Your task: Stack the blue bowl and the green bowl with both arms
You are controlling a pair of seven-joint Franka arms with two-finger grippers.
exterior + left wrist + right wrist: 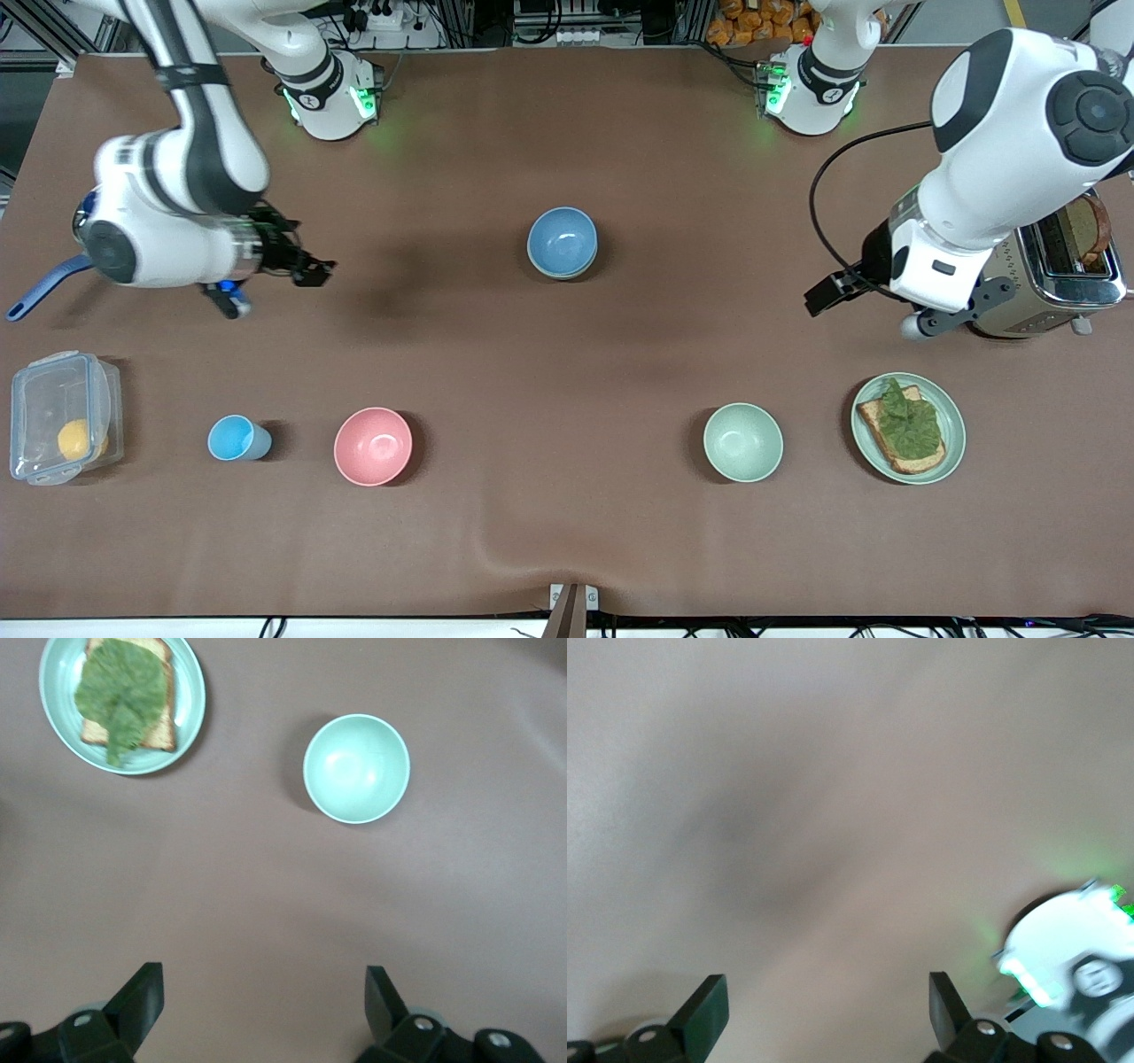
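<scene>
Both jaws released: left gripper [264, 1010] above bare table, green bowl [356, 768] at one o'clock; right gripper [826, 1014] moving, empty.

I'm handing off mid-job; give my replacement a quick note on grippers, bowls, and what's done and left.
Left gripper: open, empty, over bare table beside the toaster.
Right gripper: open, empty, over bare table at the right arm's end.
Blue bowl: mid-table, standing alone on the bare table.
Green bowl: alone, beside the plate with toast and lettuce.
Done: no grasp yet.
Left: pick up and stack the two bowls.

brown-covered table [567, 133], evenly lit
</scene>
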